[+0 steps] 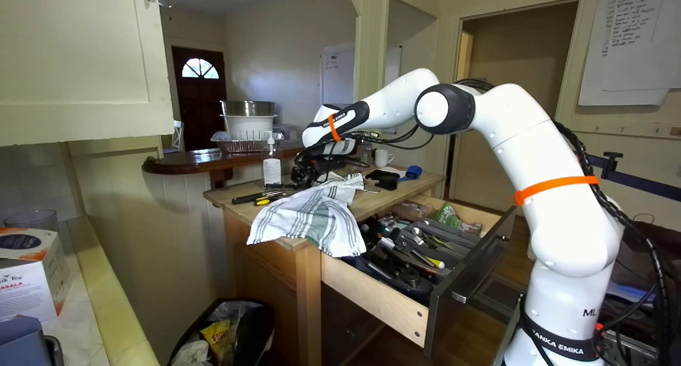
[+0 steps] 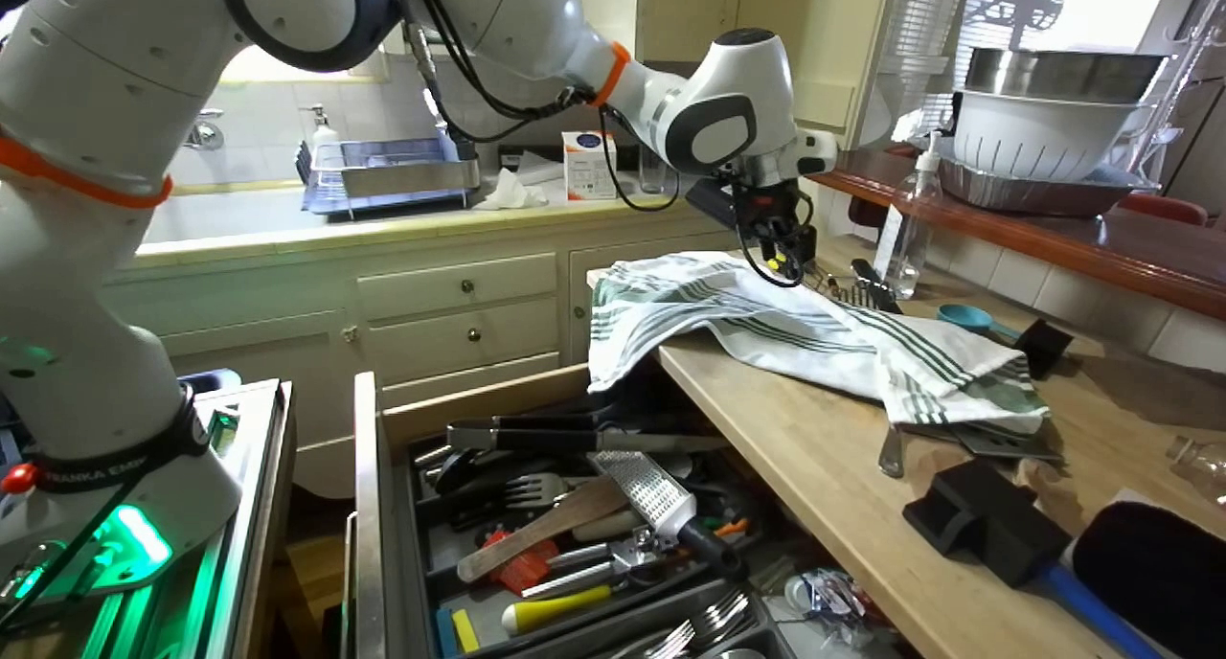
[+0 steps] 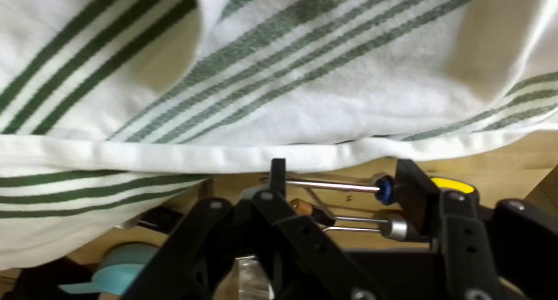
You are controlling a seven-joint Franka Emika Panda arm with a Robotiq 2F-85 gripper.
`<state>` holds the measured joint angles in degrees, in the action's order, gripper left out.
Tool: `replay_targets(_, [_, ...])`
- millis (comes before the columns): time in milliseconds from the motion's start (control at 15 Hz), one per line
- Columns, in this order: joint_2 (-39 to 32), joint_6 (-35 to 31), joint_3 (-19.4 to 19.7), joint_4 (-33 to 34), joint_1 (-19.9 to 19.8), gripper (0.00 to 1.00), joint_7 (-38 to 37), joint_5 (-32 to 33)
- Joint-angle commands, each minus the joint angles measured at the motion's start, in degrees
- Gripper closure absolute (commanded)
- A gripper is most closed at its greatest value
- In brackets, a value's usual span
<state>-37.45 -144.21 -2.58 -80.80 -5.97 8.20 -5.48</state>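
- Cardboard tea box [image 1: 32, 275], square-cornered, in an exterior view, with "Tea" and "ASALA" legible.
- Clear plastic pump bottle [image 1: 272, 157], its white label [image 1: 272, 173] too small to read.
- Towel [image 1: 314, 217] of woven white cloth with green stripes, rumpled on the wooden counter [image 1: 383, 197] and hanging past its edge.
- My pincer [image 3: 341, 173], black and blocky, released, its fingers [image 3: 412, 184] spread apart beside the towel's folded hem [image 3: 196, 157]; a slim metal-shafted tool [image 3: 333, 185] shows between the tips. I cannot tell whether they touch the cloth.
- Pulled-out wooden drawer [image 1: 372, 298] of metal and plastic utensils [image 2: 647, 491].
- My smooth white arm [image 1: 524, 121], its black band [image 1: 558, 344] lettered "ANKA EMIKA".
- Paper sheet [image 1: 630, 47], its handwriting too small for me.
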Motion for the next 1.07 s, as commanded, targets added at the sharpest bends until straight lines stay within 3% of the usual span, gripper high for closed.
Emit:
replay_targets(0, [0.9,-1.8,0.8,-3.3,-1.7,0.42,-1.5,-1.5])
replay_targets(333, [1.4,-1.1,3.1,-5.8,-1.6,0.43,-4.0,-0.1])
replay_targets(600, [1.6,-0.6,4.4,-6.7,-1.1,0.33,-6.2,0.4])
replay_targets(800, [0.9,0.3,4.3,-6.5,-0.7,0.41,-7.4,0.3])
replay_targets(867, [0.8,0.5,4.4,-6.7,-0.5,0.48,-7.9,0.4])
replay_targets(933, [0.8,0.2,4.4,-7.0,-0.4,0.64,-8.2,0.3])
replay_targets(1000, [0.9,0.1,4.6,-7.3,-0.3,0.73,-8.7,0.3])
